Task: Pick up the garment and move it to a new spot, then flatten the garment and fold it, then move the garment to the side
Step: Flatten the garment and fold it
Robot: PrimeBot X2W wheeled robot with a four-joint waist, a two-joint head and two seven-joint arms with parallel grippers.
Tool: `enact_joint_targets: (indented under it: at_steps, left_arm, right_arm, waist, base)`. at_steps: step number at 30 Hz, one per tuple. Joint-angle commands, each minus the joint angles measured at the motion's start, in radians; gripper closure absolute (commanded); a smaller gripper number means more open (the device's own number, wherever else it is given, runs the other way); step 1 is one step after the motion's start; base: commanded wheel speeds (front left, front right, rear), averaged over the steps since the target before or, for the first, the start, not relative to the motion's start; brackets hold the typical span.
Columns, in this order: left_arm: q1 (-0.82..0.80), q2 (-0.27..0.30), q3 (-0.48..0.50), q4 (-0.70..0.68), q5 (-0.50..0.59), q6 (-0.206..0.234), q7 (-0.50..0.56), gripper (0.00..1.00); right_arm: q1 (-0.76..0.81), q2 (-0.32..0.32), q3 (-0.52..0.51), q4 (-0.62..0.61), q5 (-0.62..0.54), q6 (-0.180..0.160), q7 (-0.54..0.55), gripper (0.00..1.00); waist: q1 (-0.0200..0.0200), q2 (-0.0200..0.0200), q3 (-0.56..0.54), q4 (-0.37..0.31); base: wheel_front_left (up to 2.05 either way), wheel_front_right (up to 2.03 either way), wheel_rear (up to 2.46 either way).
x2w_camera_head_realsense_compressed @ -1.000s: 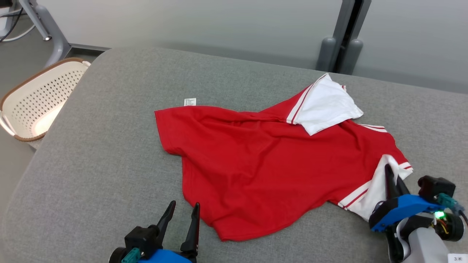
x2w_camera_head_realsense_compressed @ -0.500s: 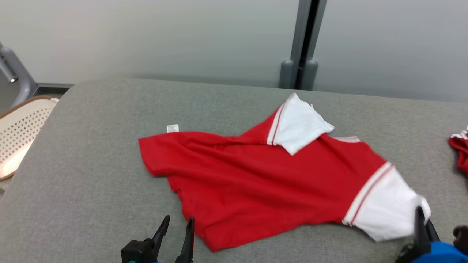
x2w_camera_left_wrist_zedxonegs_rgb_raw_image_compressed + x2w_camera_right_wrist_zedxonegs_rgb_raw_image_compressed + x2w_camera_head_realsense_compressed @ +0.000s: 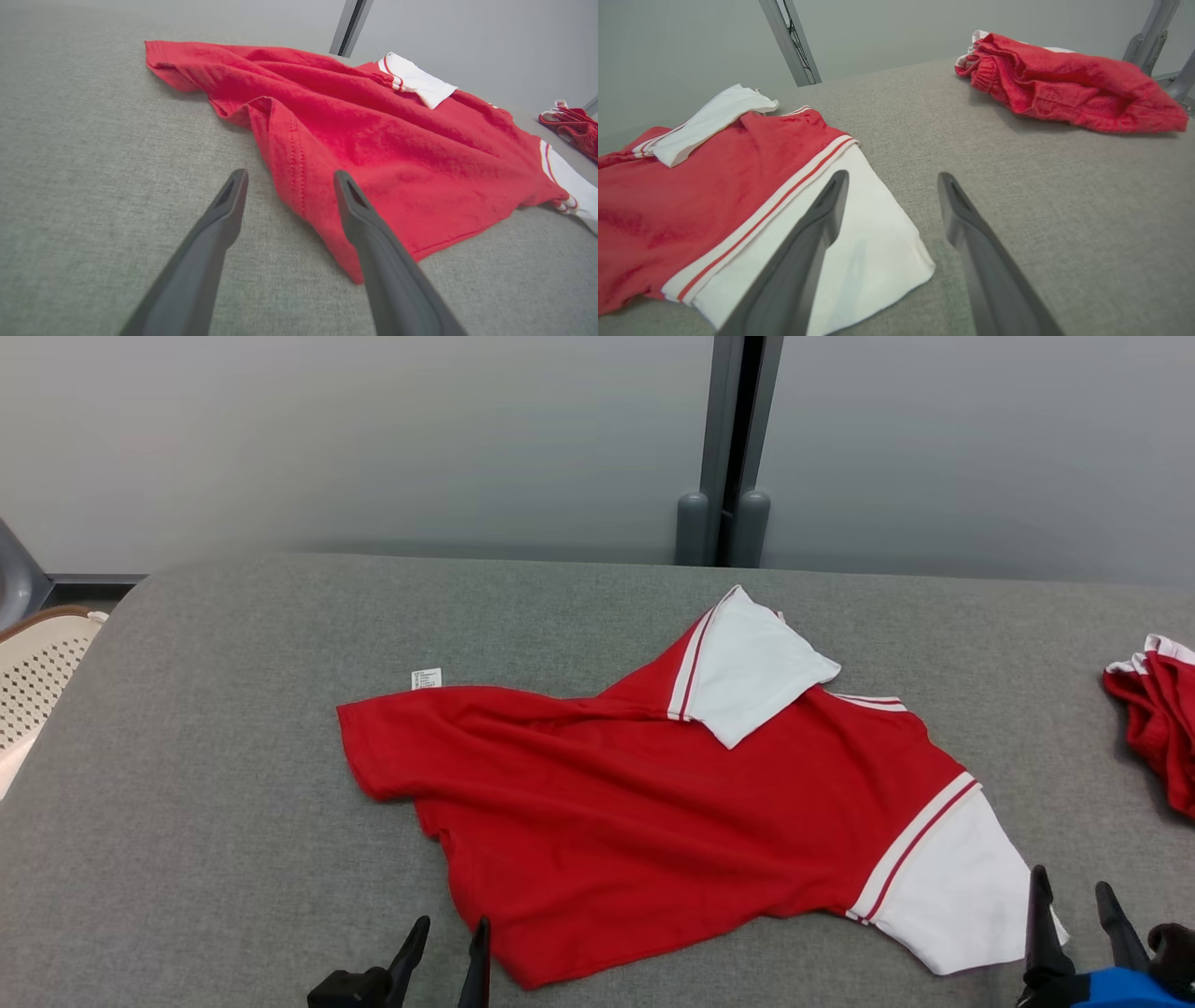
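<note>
1. Progress: the red short-sleeved cotton shirt with white sleeves (image 3: 672, 803) lies spread across the middle of the grey fabric-covered bench (image 3: 233, 803), so placing looks done and flattening seems underway.
2. Remaining: the far white sleeve (image 3: 752, 663) is flipped onto the chest and the body is creased; folding and moving aside are not yet done.
3. Long axis runs left to right, hem (image 3: 353, 747) toward the robot's left, shoulders toward its right.
4. Left jaws gape empty at the near hem corner; right jaws gape empty by the near white sleeve (image 3: 952, 896).
</note>
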Motion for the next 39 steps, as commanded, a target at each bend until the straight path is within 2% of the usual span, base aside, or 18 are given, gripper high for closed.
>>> enact_joint_targets:
  at_steps: [1, 9, 15, 23, 30, 31, 32, 33, 34, 39]
  left_arm:
    - [-0.024, 0.001, -0.001, 0.004, -0.006, -0.002, -0.003, 0.00]
    - [-0.088, 0.002, -0.018, 0.062, -0.058, -0.002, -0.003, 0.00]
    - [-0.153, 0.023, -0.038, 0.116, -0.108, -0.002, -0.003, 0.00]
    - [-0.239, 0.053, -0.127, 0.238, -0.224, -0.002, -0.003, 0.00]
    - [-0.291, 0.082, -0.219, 0.247, -0.300, -0.002, -0.003, 0.00]
    - [-0.296, 0.086, -0.228, 0.246, -0.308, -0.002, -0.003, 0.07]
    - [-0.299, 0.089, -0.239, 0.246, -0.314, -0.002, -0.003, 0.29]
    - [-0.301, 0.091, -0.248, 0.247, -0.320, -0.002, -0.003, 0.61]
    - [-0.301, 0.093, -0.259, 0.247, -0.325, -0.002, -0.003, 1.00]
    - [-0.317, 0.112, -0.267, 0.199, -0.319, -0.002, -0.003, 1.00]
  right_arm:
    - [-0.013, -0.002, 0.008, -0.003, 0.006, 0.000, -0.003, 0.00]
    - [-0.031, -0.002, 0.055, -0.010, 0.015, 0.000, -0.003, 0.00]
    - [-0.046, -0.002, 0.072, -0.015, 0.016, 0.000, -0.003, 0.00]
    - [-0.054, -0.002, 0.094, -0.008, 0.016, 0.000, -0.003, 0.00]
    - [-0.054, -0.002, 0.121, 0.006, 0.030, 0.000, -0.003, 0.00]
    - [-0.054, -0.002, 0.125, 0.008, 0.033, 0.000, -0.003, 0.00]
    - [-0.054, -0.002, 0.128, 0.010, 0.035, 0.000, -0.003, 0.00]
    - [-0.055, -0.002, 0.131, 0.013, 0.037, 0.000, -0.003, 0.00]
    - [-0.056, -0.002, 0.135, 0.015, 0.038, 0.000, -0.003, 0.00]
    - [-0.050, -0.002, 0.140, 0.020, 0.043, 0.000, -0.003, 0.00]
  waist:
    - [0.0001, 0.0000, 0.003, 0.000]
    - [0.0001, 0.0000, 0.032, -0.009]
    - [0.0001, 0.0000, 0.058, -0.017]
    - [0.0001, 0.0000, 0.070, -0.024]
    - [0.0001, 0.0000, 0.066, -0.022]
    - [0.0001, 0.0000, 0.065, -0.021]
    - [0.0001, 0.0000, 0.064, -0.020]
    - [0.0001, 0.0000, 0.062, -0.019]
    - [0.0001, 0.0000, 0.060, -0.018]
    - [0.0001, 0.0000, 0.047, -0.009]
  base:
    - [0.00, 0.00, 0.00]
    - [0.00, 0.00, 0.00]
    - [0.00, 0.00, 0.00]
    - [0.00, 0.00, 0.00]
    - [0.00, 0.00, 0.00]
    - [0.00, 0.00, 0.00]
    - [0.00, 0.00, 0.00]
    - [0.00, 0.00, 0.00]
    - [0.00, 0.00, 0.00]
    - [0.00, 0.00, 0.00]
